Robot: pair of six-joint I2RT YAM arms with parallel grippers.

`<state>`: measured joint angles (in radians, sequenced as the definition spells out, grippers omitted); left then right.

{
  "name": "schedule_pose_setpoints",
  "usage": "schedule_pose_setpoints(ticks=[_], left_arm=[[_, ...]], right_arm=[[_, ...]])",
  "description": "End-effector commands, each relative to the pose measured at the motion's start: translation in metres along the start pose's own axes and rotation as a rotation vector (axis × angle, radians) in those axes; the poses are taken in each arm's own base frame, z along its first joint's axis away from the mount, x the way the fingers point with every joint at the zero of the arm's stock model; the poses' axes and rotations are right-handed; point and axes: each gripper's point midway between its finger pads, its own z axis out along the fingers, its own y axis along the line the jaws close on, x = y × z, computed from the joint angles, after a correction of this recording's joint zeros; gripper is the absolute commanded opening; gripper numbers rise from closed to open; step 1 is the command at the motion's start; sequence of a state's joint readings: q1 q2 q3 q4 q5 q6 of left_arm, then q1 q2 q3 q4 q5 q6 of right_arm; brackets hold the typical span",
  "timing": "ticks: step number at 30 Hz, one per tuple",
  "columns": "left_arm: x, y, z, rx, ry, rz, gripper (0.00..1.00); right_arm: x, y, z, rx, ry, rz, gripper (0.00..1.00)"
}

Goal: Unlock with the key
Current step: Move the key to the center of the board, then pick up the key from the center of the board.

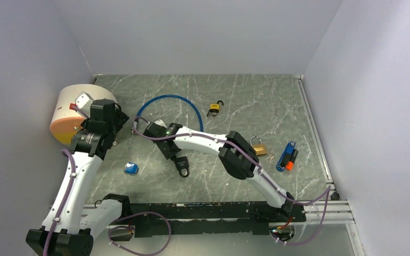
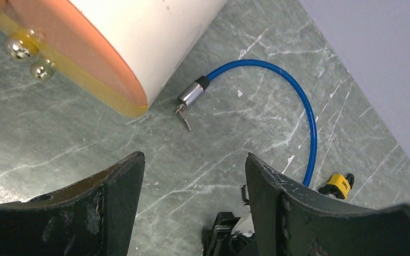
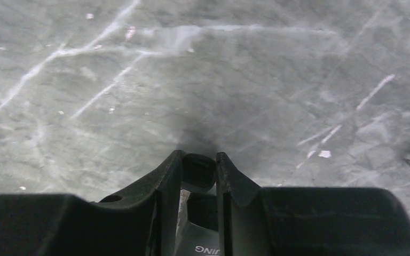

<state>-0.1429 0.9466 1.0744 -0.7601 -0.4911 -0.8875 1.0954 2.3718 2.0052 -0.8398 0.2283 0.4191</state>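
1. The right gripper (image 3: 198, 160) is pinched narrowly on a black padlock (image 1: 183, 167) at mid-table.
2. The left gripper (image 2: 192, 165) gapes wide and empty above the table (image 1: 245, 90).
3. The keys (image 2: 183, 118) hang at the silver barrel of the blue cable lock (image 2: 305, 114), just beside a white drum (image 2: 155, 32).
4. Three padlocks: the black one, a yellow padlock (image 1: 214, 109) and a brass padlock (image 1: 258, 148). There is one cable lock, one small blue item (image 1: 132, 168) and one blue-and-orange item (image 1: 287, 157).

White letters, seemingly "ING", stand on the black padlock (image 3: 200, 237); their start is hidden. Nothing else is legible.
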Motion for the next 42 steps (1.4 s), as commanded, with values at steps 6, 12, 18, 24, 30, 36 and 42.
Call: schedule_pose_setpoints(ticks=[6, 12, 18, 24, 30, 36, 42], left_arm=[[0.030, -0.008, 0.000, 0.074, 0.122, -0.019, 0.72], [0.062, -0.024, 0.010, 0.146, 0.258, 0.018, 0.73], [0.099, -0.031, 0.018, 0.179, 0.396, 0.031, 0.72], [0.110, -0.019, 0.022, 0.125, 0.413, 0.012, 0.72], [0.108, -0.004, 0.022, 0.057, 0.389, 0.003, 0.73], [0.104, 0.019, 0.016, -0.043, 0.353, -0.045, 0.75], [0.100, 0.032, 0.011, -0.069, 0.311, -0.078, 0.75]], right_arm=[[-0.006, -0.098, -0.004, 0.153, -0.049, 0.221, 0.27], [0.008, -0.141, -0.004, 0.178, -0.041, 0.337, 0.26], [0.024, -0.143, -0.012, 0.132, -0.025, 0.361, 0.28], [-0.007, -0.112, -0.031, 0.026, -0.086, 0.302, 0.38], [-0.016, -0.069, -0.027, -0.006, -0.074, 0.216, 0.53], [0.000, -0.068, -0.008, 0.116, 0.007, 0.160, 0.55], [0.008, -0.067, -0.008, 0.126, 0.022, 0.145, 0.57]])
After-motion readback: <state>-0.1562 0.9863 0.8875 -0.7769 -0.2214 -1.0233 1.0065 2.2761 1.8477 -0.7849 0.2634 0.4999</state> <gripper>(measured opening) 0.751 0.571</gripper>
